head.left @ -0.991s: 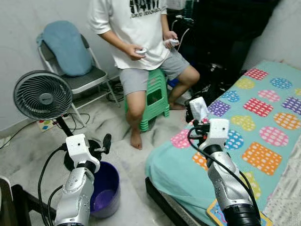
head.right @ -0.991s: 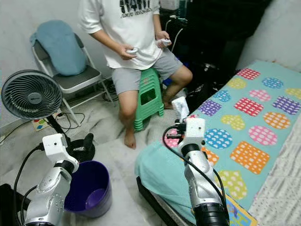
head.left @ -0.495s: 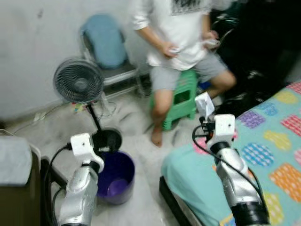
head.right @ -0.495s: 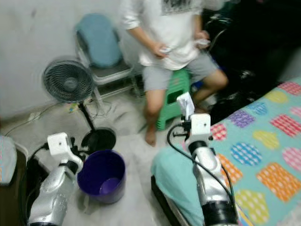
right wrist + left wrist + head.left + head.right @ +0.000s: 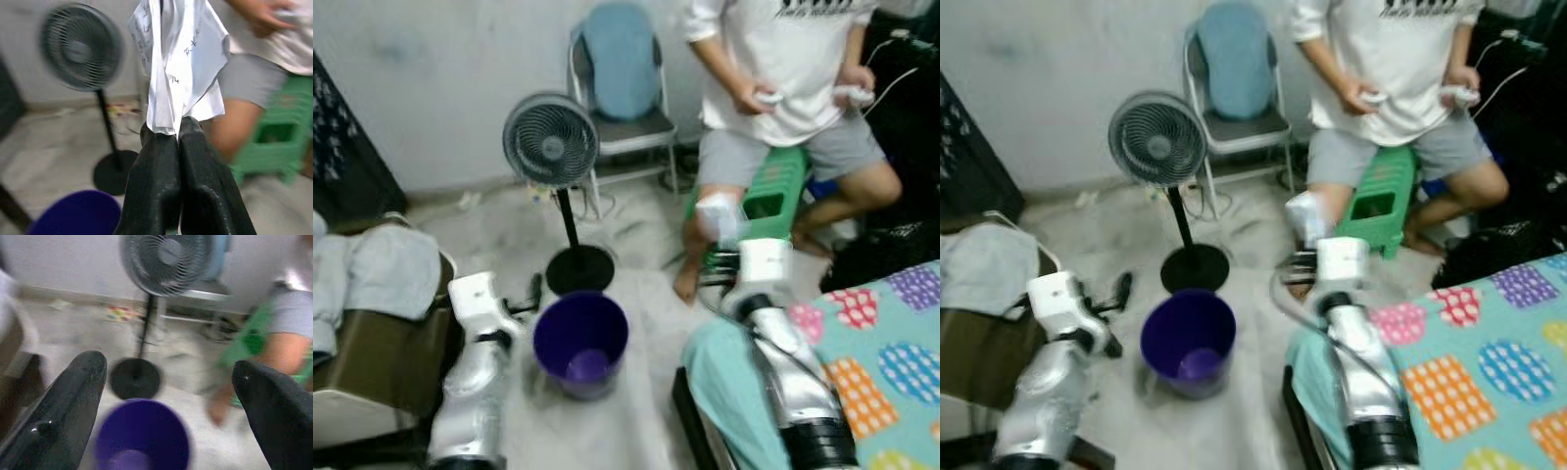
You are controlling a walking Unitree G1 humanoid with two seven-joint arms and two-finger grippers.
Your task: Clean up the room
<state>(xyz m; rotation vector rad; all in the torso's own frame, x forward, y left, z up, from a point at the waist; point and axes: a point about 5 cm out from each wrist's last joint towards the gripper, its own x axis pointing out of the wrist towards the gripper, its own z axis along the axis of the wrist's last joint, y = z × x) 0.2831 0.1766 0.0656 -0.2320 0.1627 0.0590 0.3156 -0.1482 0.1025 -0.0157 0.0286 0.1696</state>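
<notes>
My right arm [image 5: 793,382] reaches forward and up from the lower right, wrist raised, and my right gripper [image 5: 177,128] has its two black fingers [image 5: 151,171] pressed flat together along their length, pinching a crumpled white paper [image 5: 178,58] that stands up from the tips. My left arm [image 5: 470,392] is bent low on the left side, forearm angled forward, and my left gripper [image 5: 168,382] hangs with its fingers [image 5: 73,396] spread wide apart, nothing between them, pointing ahead and slightly down
</notes>
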